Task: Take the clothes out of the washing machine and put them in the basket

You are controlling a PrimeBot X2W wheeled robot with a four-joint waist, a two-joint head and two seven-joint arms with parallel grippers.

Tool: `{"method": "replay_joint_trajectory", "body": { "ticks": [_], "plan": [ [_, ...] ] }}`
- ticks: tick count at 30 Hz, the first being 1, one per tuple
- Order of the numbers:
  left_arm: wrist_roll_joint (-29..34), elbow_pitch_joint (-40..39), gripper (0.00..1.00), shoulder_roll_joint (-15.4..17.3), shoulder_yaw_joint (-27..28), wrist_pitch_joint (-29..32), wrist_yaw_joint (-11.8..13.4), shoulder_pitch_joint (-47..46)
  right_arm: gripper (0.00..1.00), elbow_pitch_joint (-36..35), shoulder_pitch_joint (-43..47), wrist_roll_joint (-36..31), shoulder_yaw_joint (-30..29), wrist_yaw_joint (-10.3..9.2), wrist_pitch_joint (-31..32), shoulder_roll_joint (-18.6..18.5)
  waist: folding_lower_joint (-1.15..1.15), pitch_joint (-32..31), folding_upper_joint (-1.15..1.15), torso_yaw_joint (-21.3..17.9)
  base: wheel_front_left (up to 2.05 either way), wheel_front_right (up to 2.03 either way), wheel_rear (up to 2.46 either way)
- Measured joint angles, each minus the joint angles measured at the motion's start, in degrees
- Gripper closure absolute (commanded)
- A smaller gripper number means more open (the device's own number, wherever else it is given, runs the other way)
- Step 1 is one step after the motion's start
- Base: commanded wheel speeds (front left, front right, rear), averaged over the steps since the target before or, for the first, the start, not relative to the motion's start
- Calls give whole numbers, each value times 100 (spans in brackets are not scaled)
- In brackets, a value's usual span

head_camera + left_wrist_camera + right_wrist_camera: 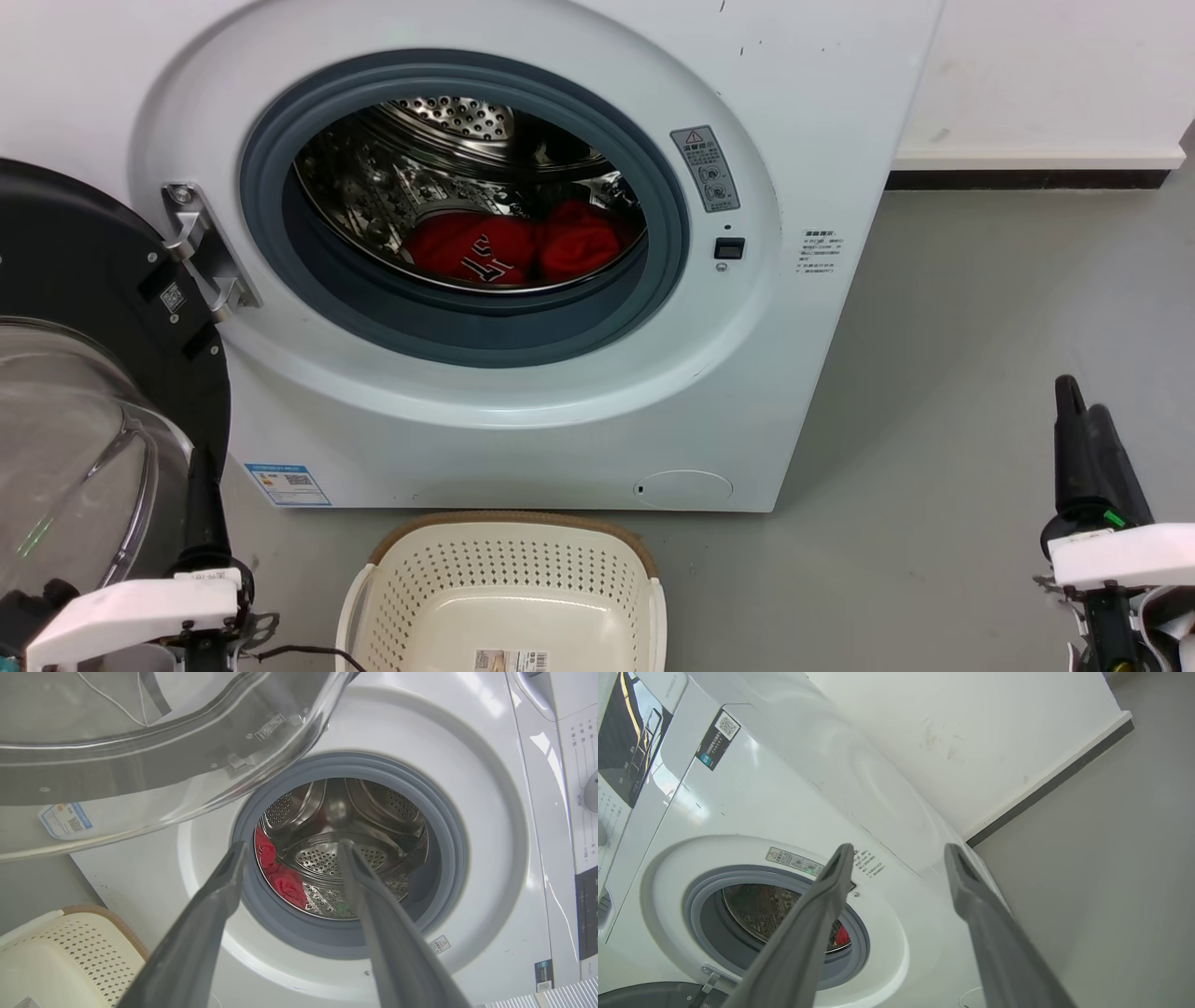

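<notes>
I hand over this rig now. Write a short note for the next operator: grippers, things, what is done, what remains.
Left gripper: open, empty.
Right gripper: open, empty.
Red jersey with black-white lettering and plain red soft garment: side by side in the shiny steel drum of the large white front-loading washing machine.
Oval cream perforated plastic basket: on the floor before the machine, no clothes inside.
Done: black-rimmed glass door stands open.
To do: move both garments into the basket.

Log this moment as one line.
glass door open | two red garments in steel drum | cream perforated basket: no clothes | left gripper open | right gripper open
</notes>
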Motion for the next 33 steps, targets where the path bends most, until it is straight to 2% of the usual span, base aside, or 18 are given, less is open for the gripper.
{"method": "replay_joint_trajectory", "body": {
  "ticks": [6,14,21,30,33],
  "plan": [
    [542,-568,0,0,-35,-116,237,1,0,-410,-18,-723,113,0,-104,-1,0,46,0,-7,0,0,0],
    [1677,-1280,0,3,-350,-268,624,63,0,-777,-18,-1671,354,0,-256,-2,0,87,0,-26,0,0,0],
    [2563,-1649,0,2,-832,-375,643,207,0,-955,-13,-2390,563,0,-376,-5,0,107,0,-39,0,0,0],
    [3630,-1727,0,16,-1255,-522,592,336,0,-1100,57,-3262,722,0,-526,-9,0,110,0,-59,0,0,0],
    [4085,-1699,0,133,-1522,-569,800,349,0,-1123,74,-3510,735,0,-563,-11,0,120,0,-66,0,0,0]
  ]
}}
